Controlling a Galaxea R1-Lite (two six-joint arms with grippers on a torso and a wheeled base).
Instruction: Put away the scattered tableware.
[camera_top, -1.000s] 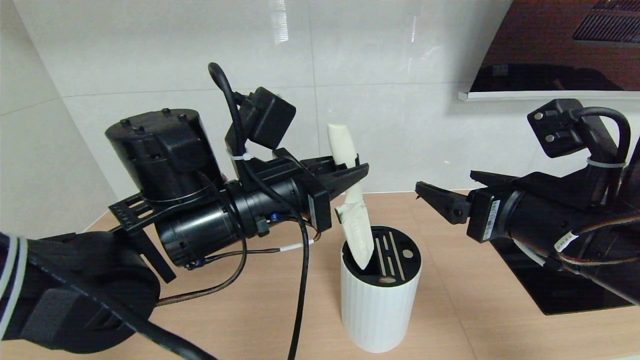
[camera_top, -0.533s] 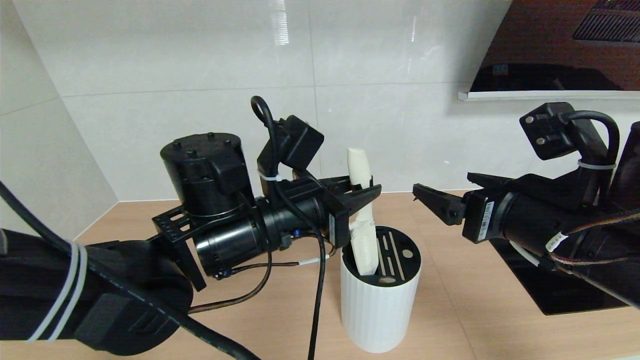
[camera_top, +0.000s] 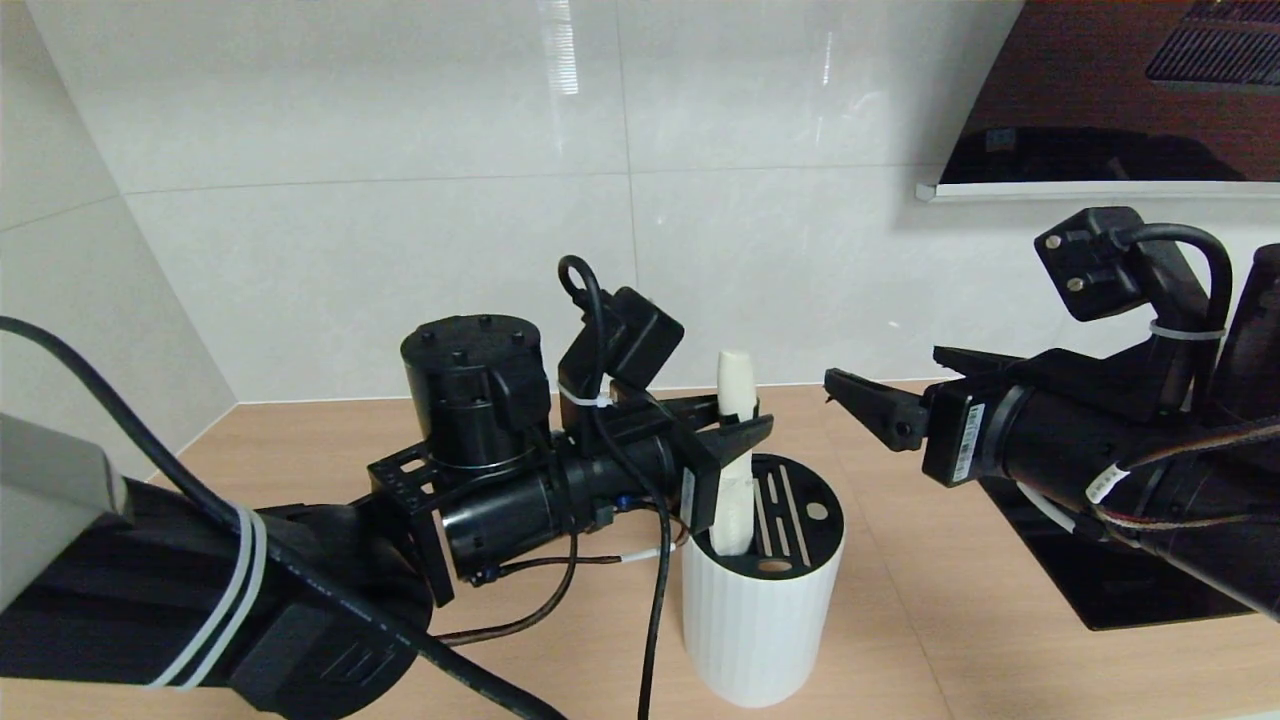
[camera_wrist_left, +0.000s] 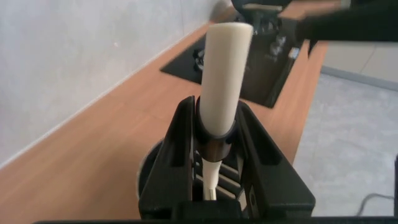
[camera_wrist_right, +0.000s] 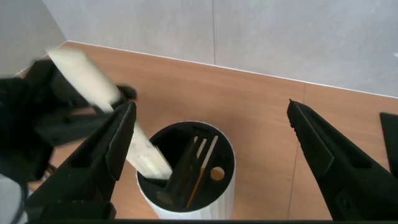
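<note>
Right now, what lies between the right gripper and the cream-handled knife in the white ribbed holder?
Nothing: in the head view the stretch from the right gripper to the cream-handled knife is bare, only wooden countertop behind.

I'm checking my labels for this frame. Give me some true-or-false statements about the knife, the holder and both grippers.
1. The left gripper is shut on the knife. True.
2. The knife lies flat on the counter. False: it stands upright, blade down in the holder.
3. The right gripper is open and holds nothing. True.
4. The holder is black all over. False: its wall is white, only its slotted top is black.
</note>
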